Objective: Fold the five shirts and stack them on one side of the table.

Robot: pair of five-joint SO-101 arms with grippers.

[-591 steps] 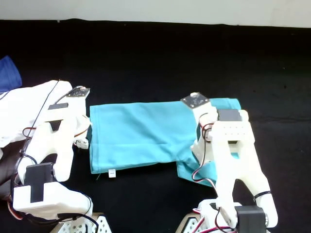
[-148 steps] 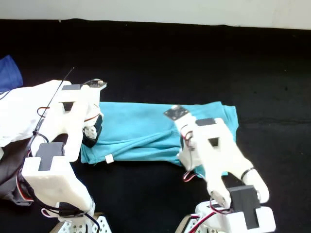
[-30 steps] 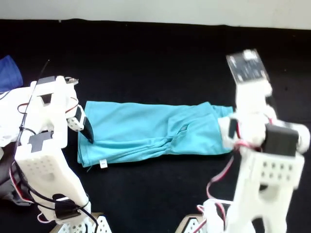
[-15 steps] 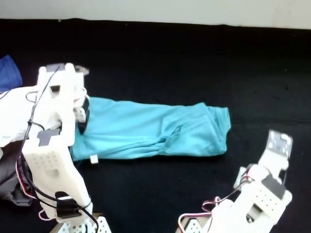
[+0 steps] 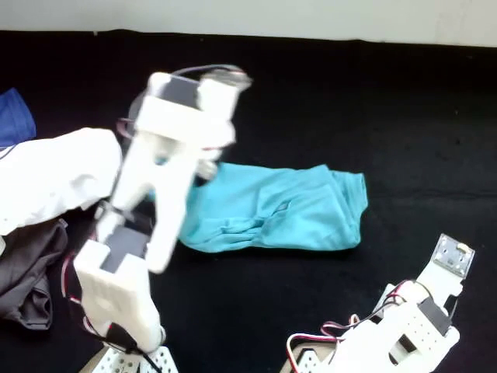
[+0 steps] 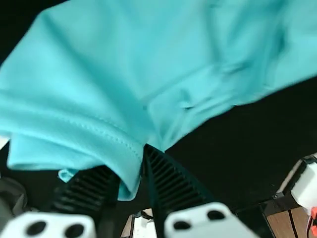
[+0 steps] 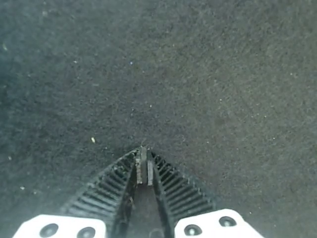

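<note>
High view: the teal shirt [image 5: 287, 210] lies crumpled on the black desk [image 5: 349, 109], below a pale wall [image 5: 311, 15]. Left wrist view: the left hand [image 6: 142, 149] is clenched on the shirt's hem. Right wrist view: the right hand [image 7: 142, 151], closed with no thing in it, faces the dark desk.

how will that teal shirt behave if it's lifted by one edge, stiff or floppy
Probably very floppy: the teal fabric shirt drapes and bunches in folds where the left gripper pinches its hem. Likely light, since one pinch holds that end up. The rest would probably drag across the black table rather than lift flat.
</note>
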